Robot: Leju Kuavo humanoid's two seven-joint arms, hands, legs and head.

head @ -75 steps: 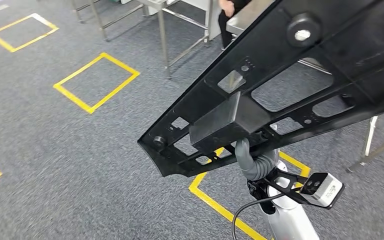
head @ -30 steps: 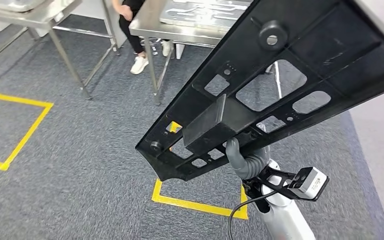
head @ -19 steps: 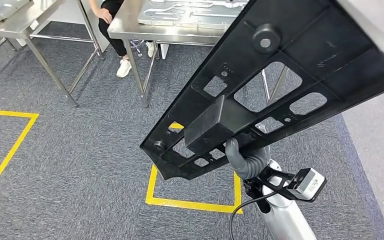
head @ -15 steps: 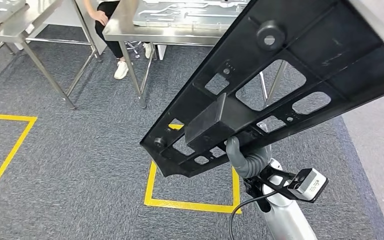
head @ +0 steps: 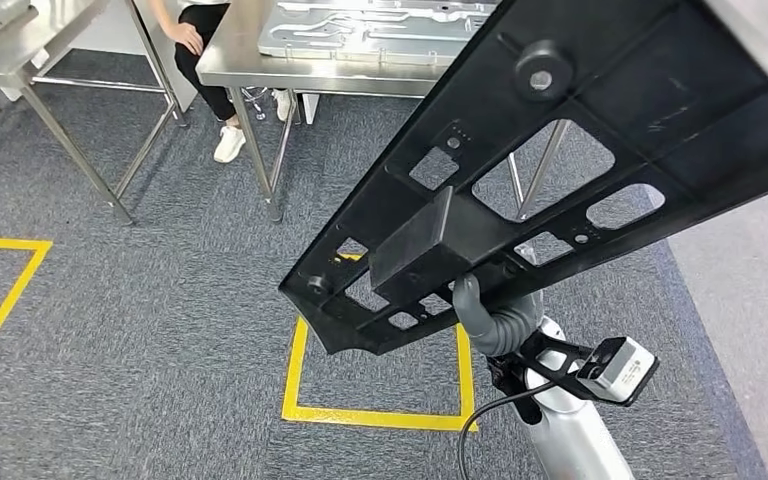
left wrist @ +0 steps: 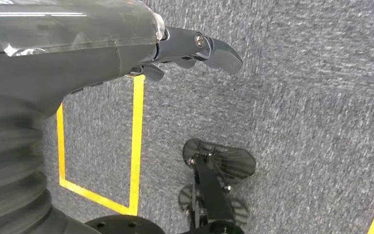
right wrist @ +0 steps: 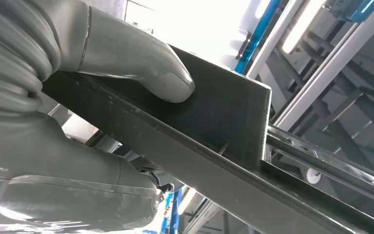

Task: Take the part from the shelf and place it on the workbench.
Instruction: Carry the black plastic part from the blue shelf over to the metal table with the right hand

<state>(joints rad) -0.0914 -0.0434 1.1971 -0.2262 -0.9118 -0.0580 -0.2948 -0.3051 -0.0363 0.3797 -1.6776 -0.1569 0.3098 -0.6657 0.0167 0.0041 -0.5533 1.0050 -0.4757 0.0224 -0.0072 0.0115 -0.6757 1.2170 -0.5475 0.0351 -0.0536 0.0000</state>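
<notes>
Currently grips the black part [head: 560, 170] in the right hand [right wrist: 78, 87], frame centre; left hand [left wrist: 126, 44] loosely open, holding nothing, above carpet [head: 140, 330].

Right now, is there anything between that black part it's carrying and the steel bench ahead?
Nothing visible on the carpet stretch between. The right hand holds the part; the bench stands ahead, already bearing a metal plate, with a person seated beside it.
</notes>
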